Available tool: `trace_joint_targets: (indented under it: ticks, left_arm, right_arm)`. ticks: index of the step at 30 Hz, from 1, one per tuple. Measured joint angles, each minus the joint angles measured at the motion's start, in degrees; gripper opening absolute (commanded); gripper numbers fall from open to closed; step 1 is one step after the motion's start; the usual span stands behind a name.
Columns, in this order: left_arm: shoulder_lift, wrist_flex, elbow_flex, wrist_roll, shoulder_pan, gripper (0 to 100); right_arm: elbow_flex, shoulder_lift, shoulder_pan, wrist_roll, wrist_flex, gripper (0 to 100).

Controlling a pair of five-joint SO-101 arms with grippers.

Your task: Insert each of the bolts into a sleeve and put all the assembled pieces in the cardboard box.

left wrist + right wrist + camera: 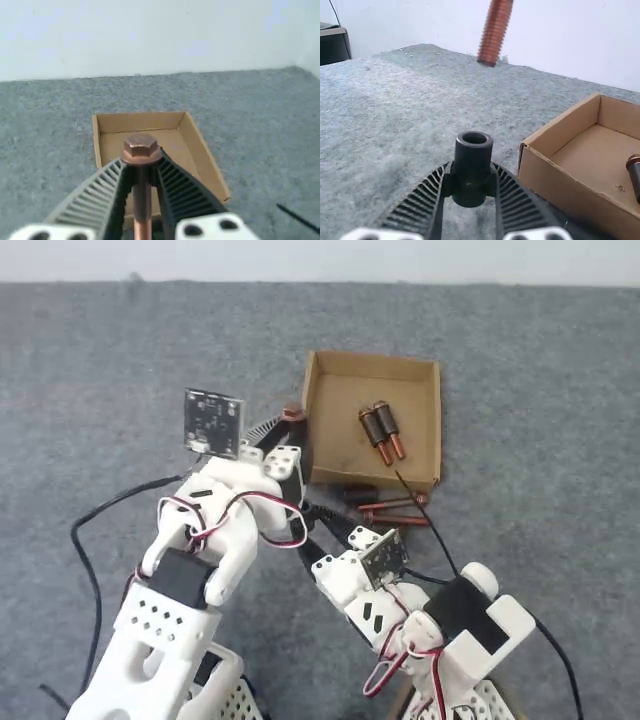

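The left gripper [141,162] is clenched on a bolt [141,149]. Its ribbed fingers pinch the copper shank just under the hex head, and the threaded end points downward. In the high view this gripper sits just outside the cardboard box [340,400], beside the wall on the left arm's side.

The right gripper [472,175] grasps a sleeve [472,150], a short black tube held upright with its open bore facing up. It is held near the same side of the box, a little further from it than the bolt. The bolt's threaded tip hangs above the sleeve and clear of it, not yet in the bore.

Inside the box, two assembled pieces [383,432] lie side by side on the floor, towards the middle. Each is a dark sleeve with a copper end sticking out.

Outside the box, just beside the wall nearest the arms, two loose bolts [392,512] lie roughly parallel to that wall on the grey mat [540,390]. A dark shape next to them, close to the same wall, may be another sleeve, but the right arm hides part of it. The box stands upright with its top open
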Motion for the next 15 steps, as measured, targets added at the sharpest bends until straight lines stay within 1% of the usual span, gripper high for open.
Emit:
trace_joint_targets:
  ticks: [3, 8, 15]
  left_arm:
    - [0.0, 0.0, 1.7, 2.8, 0.0, 1]
    - [0.0, -4.2, 6.9, 3.3, -0.4, 1]
    - [0.0, -4.6, 8.0, 3.4, -1.5, 1]
  right_arm:
    - [0.0, 0.0, 0.0, 0.0, 0.0, 0.6]
    - [0.0, 0.0, 0.0, 0.0, 0.0, 0.6]
    - [0.0, 0.0, 0.0, 0.0, 0.0, 0.6]
